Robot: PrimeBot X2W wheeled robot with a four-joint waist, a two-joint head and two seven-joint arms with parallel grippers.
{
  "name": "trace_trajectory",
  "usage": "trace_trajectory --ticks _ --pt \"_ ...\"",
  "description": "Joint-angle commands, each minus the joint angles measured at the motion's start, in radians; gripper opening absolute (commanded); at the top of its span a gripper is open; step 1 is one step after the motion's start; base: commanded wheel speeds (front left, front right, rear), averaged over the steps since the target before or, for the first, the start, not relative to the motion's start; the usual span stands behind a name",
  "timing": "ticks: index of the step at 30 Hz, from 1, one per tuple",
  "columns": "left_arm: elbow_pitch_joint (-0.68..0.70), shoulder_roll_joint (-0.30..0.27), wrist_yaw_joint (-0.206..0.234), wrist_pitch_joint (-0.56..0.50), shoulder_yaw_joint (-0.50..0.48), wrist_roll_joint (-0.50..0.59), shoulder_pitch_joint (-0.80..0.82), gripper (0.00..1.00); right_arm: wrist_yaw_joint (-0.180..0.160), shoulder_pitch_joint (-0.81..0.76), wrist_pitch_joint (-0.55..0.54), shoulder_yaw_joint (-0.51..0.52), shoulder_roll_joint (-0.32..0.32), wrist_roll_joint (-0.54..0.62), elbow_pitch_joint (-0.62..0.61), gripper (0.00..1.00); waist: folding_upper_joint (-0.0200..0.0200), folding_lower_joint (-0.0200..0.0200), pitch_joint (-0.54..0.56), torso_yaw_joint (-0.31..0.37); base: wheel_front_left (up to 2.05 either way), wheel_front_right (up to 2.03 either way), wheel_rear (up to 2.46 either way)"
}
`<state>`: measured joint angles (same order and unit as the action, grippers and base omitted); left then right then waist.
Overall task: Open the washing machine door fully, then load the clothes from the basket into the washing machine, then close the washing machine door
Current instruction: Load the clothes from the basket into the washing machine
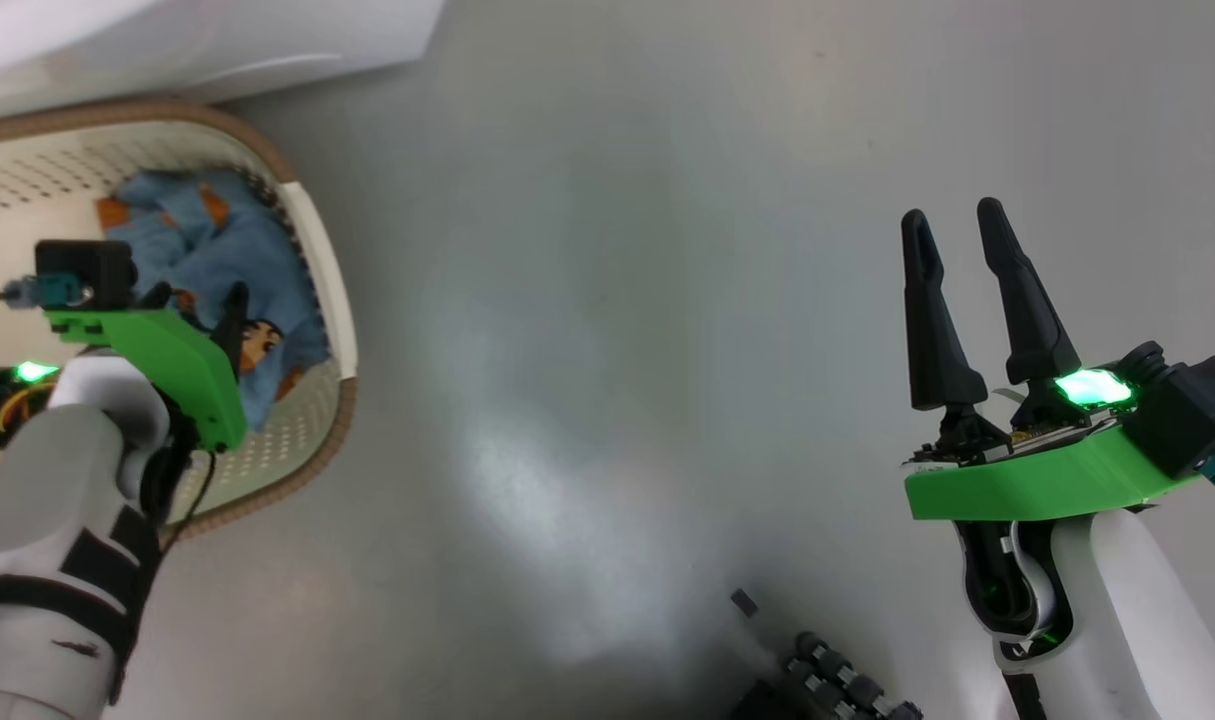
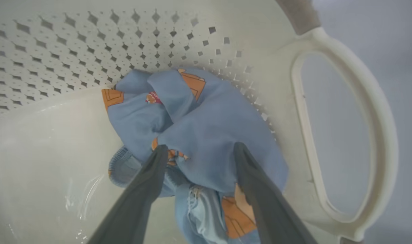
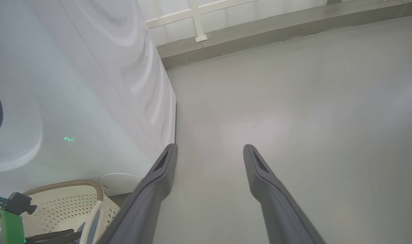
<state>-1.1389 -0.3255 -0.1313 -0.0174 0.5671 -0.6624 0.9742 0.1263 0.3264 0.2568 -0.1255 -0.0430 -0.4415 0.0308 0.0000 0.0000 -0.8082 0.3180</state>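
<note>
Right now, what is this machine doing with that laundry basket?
The robot is reaching for laundry. Its left gripper is down inside the basket, open and straddling the crumpled blue clothes, not closed on them yet. Its right gripper hangs open over the floor, holding nothing. The washing machine stands just beside the basket.

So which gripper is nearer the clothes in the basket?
Left. The left gripper is down inside the basket, open right over the clothes; the right gripper hangs open above bare floor.
</note>
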Motion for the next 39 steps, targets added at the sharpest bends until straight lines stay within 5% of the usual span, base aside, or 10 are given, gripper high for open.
trace_trajectory --ticks 1,17,18,19,22,39 --pt "0.011 -0.033 0.001 -0.006 -0.009 -0.014 0.005 1.0 0.004 -0.012 0.005 -0.019 -0.008 -0.009 -0.024 1.0 0.0 0.0 -0.027 0.024 0.0 0.0 0.0" --pt "-0.063 -0.089 0.001 -0.067 0.121 -0.097 0.073 1.0 0.004 -0.016 0.005 -0.068 -0.007 -0.012 -0.059 1.0 0.0 0.0 -0.061 0.059 0.01 0.01 0.01" --pt "-0.065 -0.087 0.001 -0.071 0.126 -0.104 0.073 0.82 0.004 -0.019 0.005 -0.07 -0.007 -0.009 -0.061 1.0 0.0 0.0 -0.061 0.056 0.07 0.07 0.07" --pt "-0.066 -0.086 0.001 -0.075 0.131 -0.11 0.072 0.49 0.004 -0.021 0.005 -0.071 -0.007 -0.005 -0.063 1.0 0.0 0.0 -0.06 0.053 0.06 0.06 0.06" --pt "-0.065 -0.084 0.001 -0.078 0.147 -0.128 0.073 0.0 0.004 -0.028 0.005 -0.069 -0.007 0.003 -0.068 1.0 0.0 0.0 -0.057 0.045 0.02 0.02 0.02" --pt "-0.039 -0.05 0.001 0.042 0.163 -0.28 0.016 0.0 0.004 -0.025 0.005 -0.041 -0.007 0.02 -0.053 1.0 0.0 0.0 0.051 -0.016 0.0 0.0 0.0"
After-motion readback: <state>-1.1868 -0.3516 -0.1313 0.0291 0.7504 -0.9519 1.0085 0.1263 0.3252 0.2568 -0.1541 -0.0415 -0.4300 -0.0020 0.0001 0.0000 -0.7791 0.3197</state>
